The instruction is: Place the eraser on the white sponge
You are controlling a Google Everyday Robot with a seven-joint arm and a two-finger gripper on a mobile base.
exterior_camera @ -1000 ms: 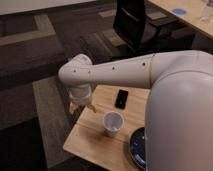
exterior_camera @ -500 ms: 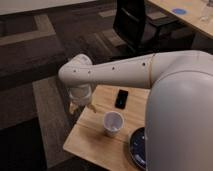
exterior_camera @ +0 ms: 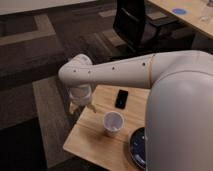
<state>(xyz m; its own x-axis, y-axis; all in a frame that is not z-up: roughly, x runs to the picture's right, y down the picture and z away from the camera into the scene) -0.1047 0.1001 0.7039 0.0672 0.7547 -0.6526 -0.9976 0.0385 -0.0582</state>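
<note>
The eraser (exterior_camera: 121, 98) is a small flat black block lying on the wooden table (exterior_camera: 95, 142), near its far edge. My gripper (exterior_camera: 83, 105) hangs from the white arm's wrist over the table's left far corner, to the left of the eraser and apart from it. The white sponge does not show; it may be hidden behind the wrist and gripper.
A white paper cup (exterior_camera: 113, 123) stands upright mid-table, in front of the eraser. A dark blue round plate (exterior_camera: 138, 148) lies at the front right, partly hidden by my arm. A black office chair (exterior_camera: 137, 22) and a long desk (exterior_camera: 190, 15) stand behind, on carpet.
</note>
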